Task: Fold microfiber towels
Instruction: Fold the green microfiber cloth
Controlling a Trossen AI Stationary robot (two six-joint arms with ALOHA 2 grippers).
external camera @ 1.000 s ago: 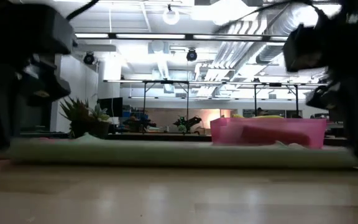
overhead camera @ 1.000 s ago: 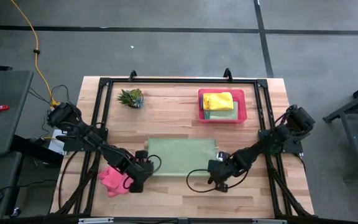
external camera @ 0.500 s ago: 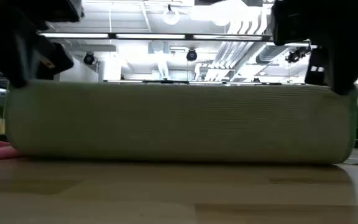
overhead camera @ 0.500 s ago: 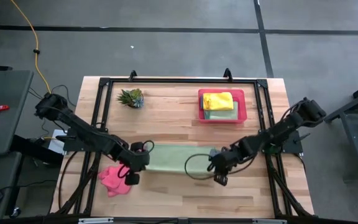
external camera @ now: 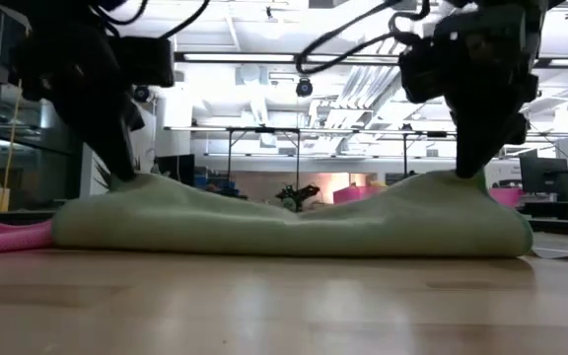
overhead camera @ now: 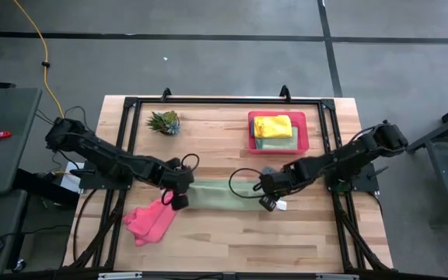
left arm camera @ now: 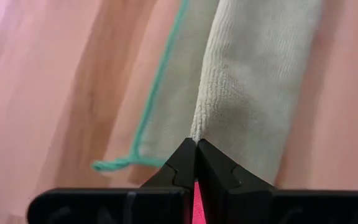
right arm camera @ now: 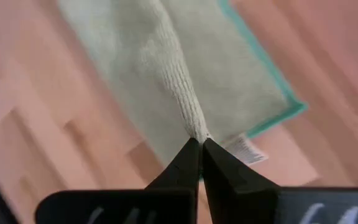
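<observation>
Left gripper (overhead camera: 179,187) has its jaws clamped tight on one end of the light green towel (overhead camera: 224,191), and we see the cloth pinched right at the fingertips (left arm camera: 185,163) in the left wrist view, running straight away from them. Right gripper (overhead camera: 268,189) has its jaws shut on the other end, the fabric pulled into a ridge that starts between those tips. Between the two grips the light green towel is a long narrow band, its long axis running from the desk's left edge toward its right, lying about midway between the near and far edges. From table height it peaks at each pinch and sags onto the desk (overhead camera: 208,233) in the middle. A teal hem and a white label (right arm camera: 248,149) show at the right-hand end.

Just beside the left gripper, toward the near left corner, we've got the pink towel (overhead camera: 148,221) crumpled. Toward the far right corner sits the pink tray (overhead camera: 300,132), the yellow towel (overhead camera: 273,126) folded in it.
</observation>
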